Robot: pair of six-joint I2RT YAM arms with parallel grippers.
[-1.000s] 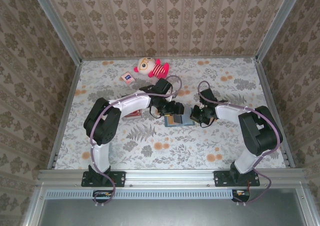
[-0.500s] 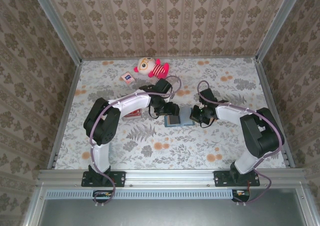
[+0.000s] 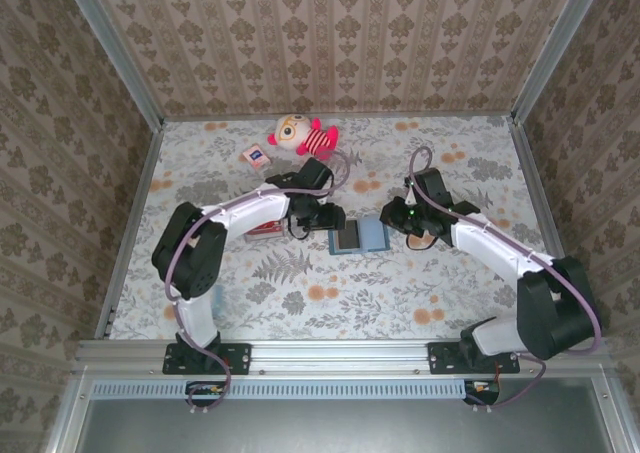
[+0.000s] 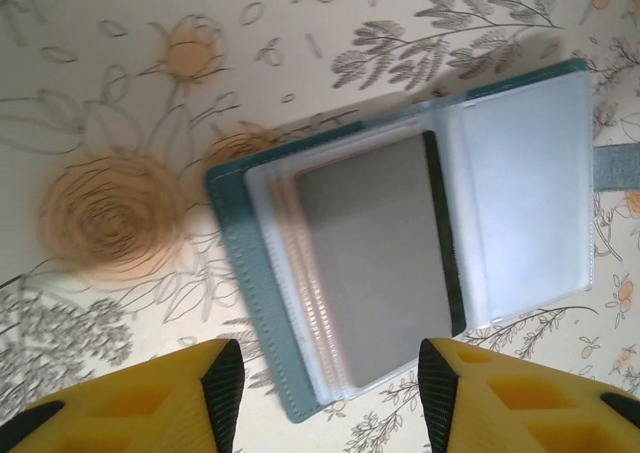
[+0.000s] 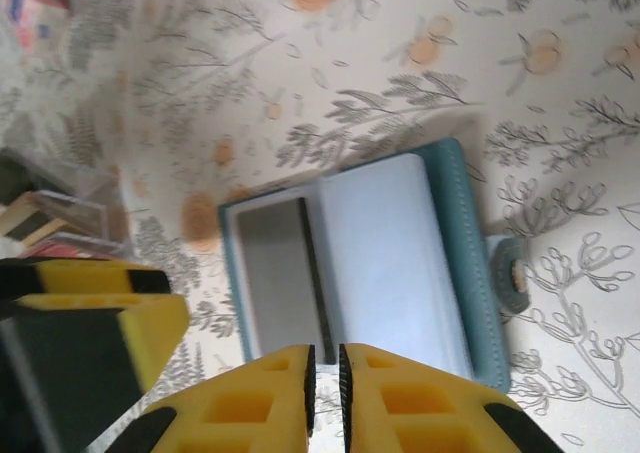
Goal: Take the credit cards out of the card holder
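Card holder [image 3: 358, 236]: teal-blue folding wallet, lying open and flat near the middle of the table [image 3: 300, 293]. Inside are 2 pale grey-blue leaves of clear sleeves within a stitched teal border, and a strap tab [image 5: 512, 278] sits on 1 outer edge. Credit cards [image 4: 375, 258]: in 1 leaf, a grey back with a black stripe uppermost, tan-orange edges behind. Left pincer [image 4: 330, 378]: fingers well apart above the sleeves, holding nothing. Right pincer [image 5: 325, 368]: all but closed, thin slit, empty, near the strap side.
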